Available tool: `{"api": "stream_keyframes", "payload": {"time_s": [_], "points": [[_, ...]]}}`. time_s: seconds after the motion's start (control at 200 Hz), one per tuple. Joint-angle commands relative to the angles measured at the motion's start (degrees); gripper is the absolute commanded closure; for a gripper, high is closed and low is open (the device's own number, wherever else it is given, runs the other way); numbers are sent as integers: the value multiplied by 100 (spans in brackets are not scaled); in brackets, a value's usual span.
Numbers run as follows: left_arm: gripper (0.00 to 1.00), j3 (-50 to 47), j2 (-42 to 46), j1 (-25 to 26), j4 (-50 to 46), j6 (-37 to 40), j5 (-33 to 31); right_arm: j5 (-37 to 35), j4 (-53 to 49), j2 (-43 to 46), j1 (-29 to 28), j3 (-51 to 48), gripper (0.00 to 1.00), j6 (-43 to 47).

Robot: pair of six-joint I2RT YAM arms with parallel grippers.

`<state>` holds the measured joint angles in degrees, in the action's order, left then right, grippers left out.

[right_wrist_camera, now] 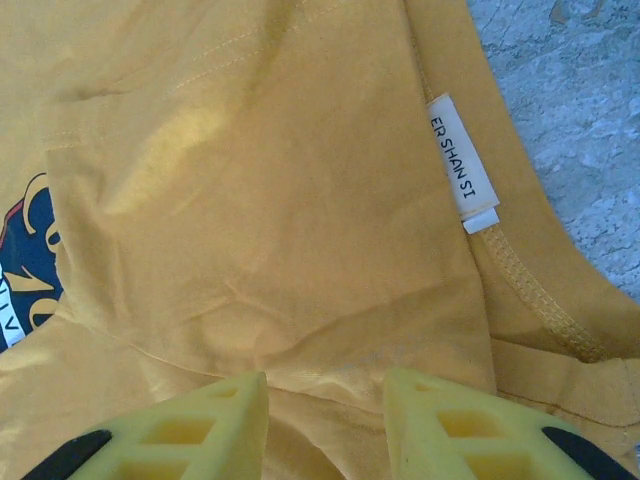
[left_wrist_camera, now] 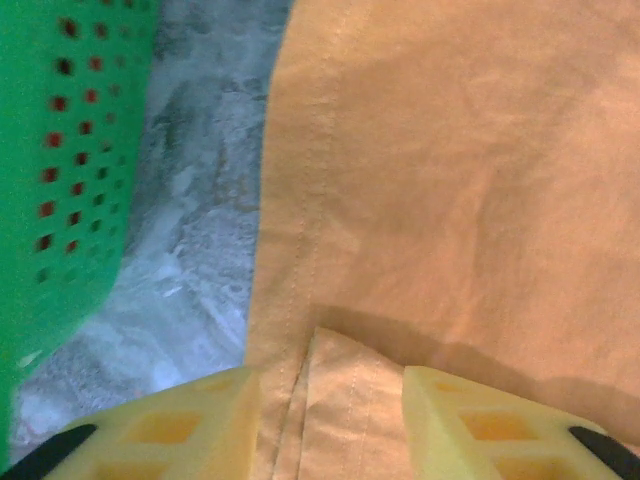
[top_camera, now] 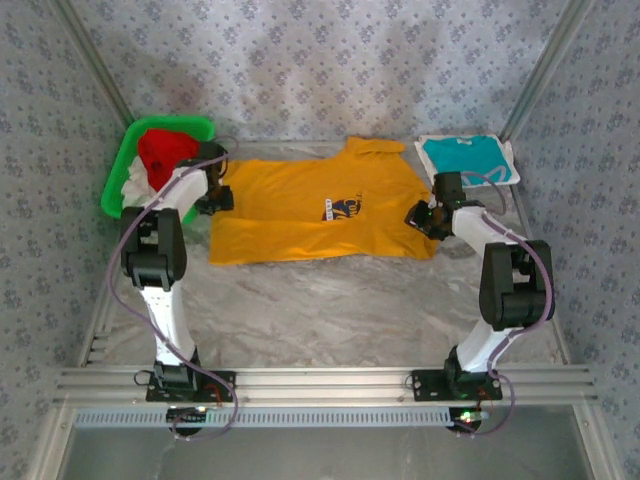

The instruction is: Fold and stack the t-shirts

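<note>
Left gripper [left_wrist_camera: 328, 388] loose, jaws apart around a yellow shirt [top_camera: 290, 210] fold; right gripper [right_wrist_camera: 327, 388] on that shirt too, can't tell if pinching.

The top camera sits high behind the arm bases [top_camera: 185, 382], looking down and forward over the whole table [top_camera: 300, 310], from the basket [top_camera: 112, 190] to the teal shirt [top_camera: 465, 155]. The left wrist camera looks down past its own fingers [left_wrist_camera: 170, 425], very near the edge of the yellow shirt [left_wrist_camera: 450, 170], with the basket wall on its left. The right wrist camera looks down from just as near, onto that shirt's print [right_wrist_camera: 25, 260] and label [right_wrist_camera: 455, 160]. All three views share the yellow shirt. The top and left wrist views also share the basket.
</note>
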<state>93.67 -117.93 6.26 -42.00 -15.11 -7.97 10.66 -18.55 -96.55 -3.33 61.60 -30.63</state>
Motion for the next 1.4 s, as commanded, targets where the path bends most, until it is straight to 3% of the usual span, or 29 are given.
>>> {"api": "stream_keyframes", "payload": {"time_s": [0.0,0.17,0.415,0.555,0.585,0.655,0.69,0.829,0.974,1.069,1.159,1.214,1.344,1.369,1.399], "points": [[51,129,-241,50,-180,-42,43,86,-25,-22,32,-43,62,-59],[47,150,-393,91,-106,-108,49,85,-61,-9,74,-61,62,-28],[68,82,-442,112,-4,-158,133,148,-35,4,123,-66,62,-39],[74,-37,-343,138,50,-217,213,164,-42,4,131,-61,62,-39],[72,-79,-303,152,73,-236,217,172,-42,3,136,-61,62,-39],[55,-170,-257,160,130,-277,213,183,-38,0,146,-51,62,-39],[54,-202,-257,156,146,-283,201,199,-36,-2,141,-52,62,-39],[59,-279,-306,158,185,-311,174,252,-20,-16,164,-26,62,-39],[86,-304,-271,165,184,-336,151,262,-30,-9,176,-16,62,-31],[95,-255,-189,199,134,-343,58,266,-26,-12,191,-17,62,-23],[95,-160,-100,216,16,-334,-63,235,-26,-43,194,-26,62,-30],[87,-80,-59,219,-90,-323,-128,235,-26,-69,201,-34,62,-47],[79,13,34,222,-217,-267,-240,252,2,-122,212,-43,62,-60],[80,13,38,218,-219,-260,-248,268,0,-133,212,-43,62,-63],[89,13,39,220,-204,-233,-230,277,11,-142,215,-43,62,-74]]}}
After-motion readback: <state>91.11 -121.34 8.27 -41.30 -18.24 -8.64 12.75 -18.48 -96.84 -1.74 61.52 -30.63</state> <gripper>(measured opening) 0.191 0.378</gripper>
